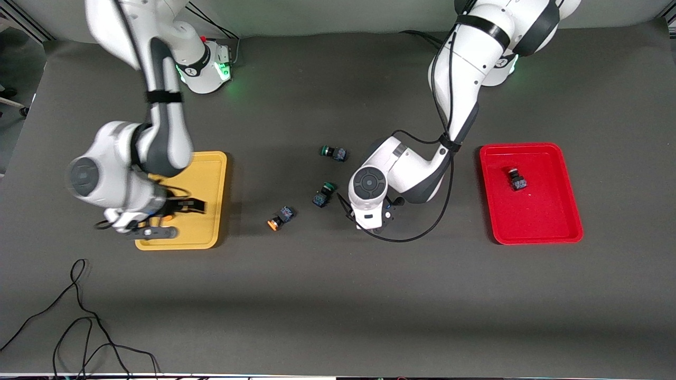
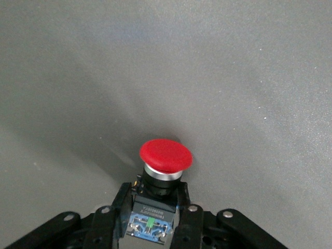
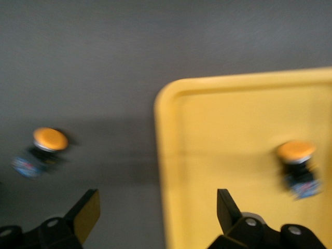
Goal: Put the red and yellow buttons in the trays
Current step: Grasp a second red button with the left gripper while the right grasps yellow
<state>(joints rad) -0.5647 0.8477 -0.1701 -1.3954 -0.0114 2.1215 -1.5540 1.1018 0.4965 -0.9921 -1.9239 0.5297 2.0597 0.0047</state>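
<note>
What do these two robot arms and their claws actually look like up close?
Both arms are glossy white rounded shells with dark grey joints and black bands; green lights glow at their bases. A thin black cable loops along the left arm to the left gripper. Each wrist has a round grey cap. The right gripper has black fingers, flat and wedge-shaped, on bolted black brackets.

text: none legible | red button [image 2: 166,155] body label: print there, perhaps too small to read
</note>
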